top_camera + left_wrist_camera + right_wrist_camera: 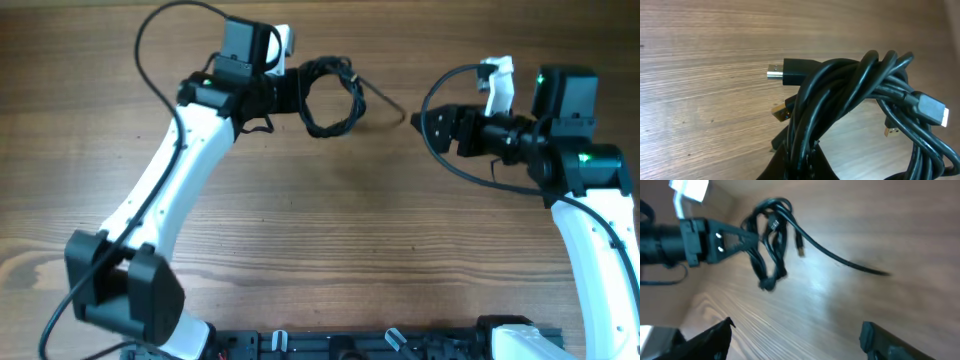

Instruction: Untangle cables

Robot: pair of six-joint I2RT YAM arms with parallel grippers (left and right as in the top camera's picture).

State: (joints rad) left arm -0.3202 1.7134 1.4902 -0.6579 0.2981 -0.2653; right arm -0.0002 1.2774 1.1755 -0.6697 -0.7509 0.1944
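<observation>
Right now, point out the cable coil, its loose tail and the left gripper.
cable coil [840, 92], left wrist view, on the twisted strands.
loose tail [385, 97], overhead view, midway along its straight run.
left gripper [752, 239], right wrist view, fingertips shut on the coil.

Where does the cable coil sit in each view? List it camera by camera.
Overhead: coil at upper centre.
Left wrist: coil fills centre and right.
Right wrist: coil upper left of centre.
Shared landmark: the left gripper clamped on the coil.
</observation>
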